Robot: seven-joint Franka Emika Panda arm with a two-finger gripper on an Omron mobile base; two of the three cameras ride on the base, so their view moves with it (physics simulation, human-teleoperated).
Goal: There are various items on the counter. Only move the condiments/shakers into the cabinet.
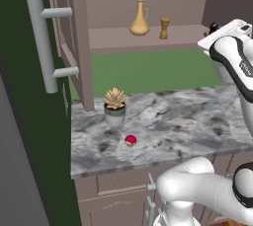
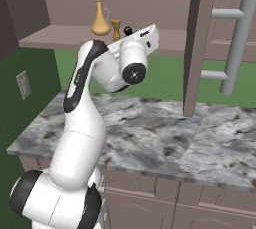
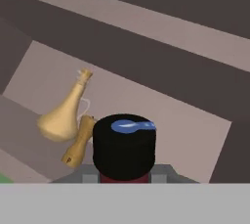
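The red sauce bottle [image 3: 124,169], black cap toward us, sits clamped in the gripper [image 3: 124,181], raised at the level of the cabinet shelf [image 1: 148,40]. On that shelf the tan flask bottle [image 1: 140,17] and the small wooden shaker [image 1: 164,28] stand side by side. Below, on the marbled counter [image 1: 188,121], are the potted succulent [image 1: 115,105] and, near it, a tiny red round thing [image 1: 130,140]. The cabinet door [image 1: 74,37] hangs open.
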